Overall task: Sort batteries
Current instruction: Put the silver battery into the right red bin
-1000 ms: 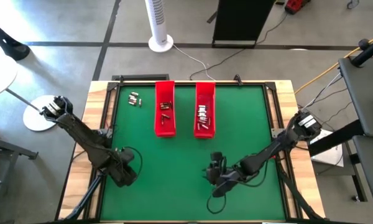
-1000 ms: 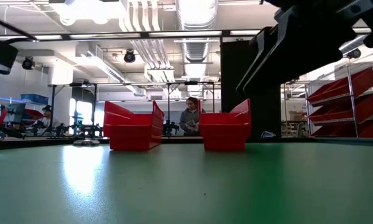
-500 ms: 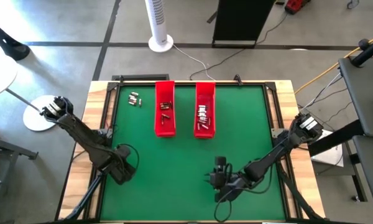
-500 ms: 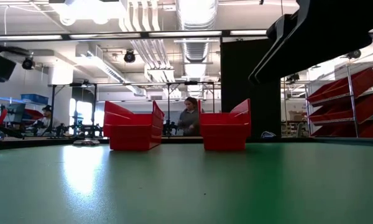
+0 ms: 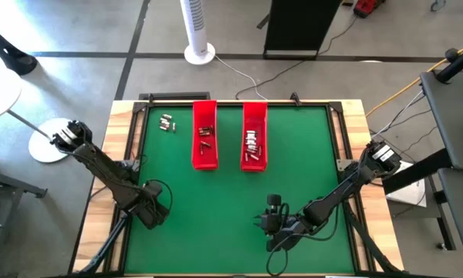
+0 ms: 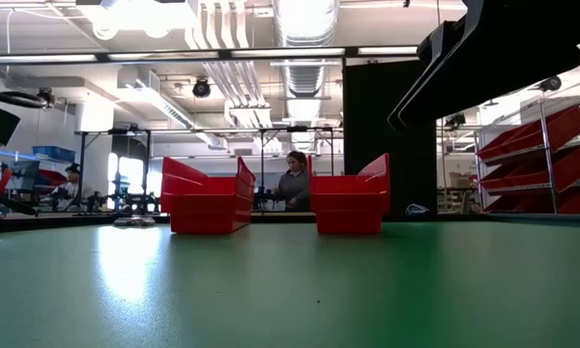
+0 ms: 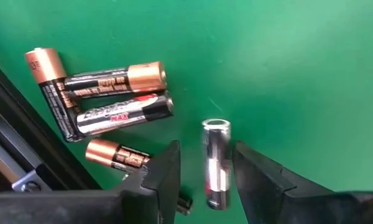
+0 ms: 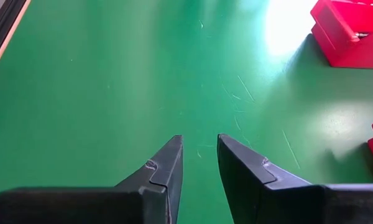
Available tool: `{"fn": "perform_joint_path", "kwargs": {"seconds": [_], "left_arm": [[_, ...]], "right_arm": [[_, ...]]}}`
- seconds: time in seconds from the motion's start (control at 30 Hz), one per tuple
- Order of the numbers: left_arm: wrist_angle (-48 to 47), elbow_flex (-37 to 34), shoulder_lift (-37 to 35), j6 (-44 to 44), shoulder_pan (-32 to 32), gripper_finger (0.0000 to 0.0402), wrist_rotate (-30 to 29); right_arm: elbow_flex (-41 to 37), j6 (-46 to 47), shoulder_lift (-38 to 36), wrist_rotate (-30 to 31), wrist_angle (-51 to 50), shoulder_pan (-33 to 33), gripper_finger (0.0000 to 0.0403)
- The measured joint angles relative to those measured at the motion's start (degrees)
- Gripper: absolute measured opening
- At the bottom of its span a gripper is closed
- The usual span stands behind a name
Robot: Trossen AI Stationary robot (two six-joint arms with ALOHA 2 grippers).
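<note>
1. Left wrist view: left gripper (image 7: 206, 155) points steeply down, jaws parted astride a silvery battery (image 7: 216, 163) lying on the green tabletop (image 7: 298, 62), other batteries (image 7: 112, 102) just beside.
2. Right gripper (image 8: 200, 146) hovers low, jaws slightly apart, empty.

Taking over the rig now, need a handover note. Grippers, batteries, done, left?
Left gripper: open, low over the mat, straddling a silvery battery without gripping it.
Right gripper: open, empty, over bare mat at the near side.
Loose batteries: on the mat by the far left corner, beside the left red tray.
Done: both the left tray and the right red tray already hold some batteries.
Left: the loose ones; likely next step is closing on the silvery one.
</note>
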Motion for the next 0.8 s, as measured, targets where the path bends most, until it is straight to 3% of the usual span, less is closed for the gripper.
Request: {"fn": "perform_joint_path", "kwargs": {"seconds": [0.4,0.53,0.63,0.8], "left_arm": [[4.1,1.3,5.9,-1.6,0.0,0.0109,-0.1],[3.0,3.6,8.0,-1.7,0.0,0.0063,-0.5],[2.1,5.7,9.5,-0.4,-0.1,0.0023,-2.4],[7.6,9.9,11.6,4.2,0.1,0.0029,-9.1]], "right_arm": [[0.0,-1.3,0.0,0.0,-0.1,0.0,0.0072],[0.0,-1.7,0.0,0.0,-0.1,0.0,0.0071],[0.0,-2.3,-0.1,0.0,-0.1,0.0,0.0076],[0.0,-3.0,-0.8,1.3,-0.1,0.0,0.0087]]}}
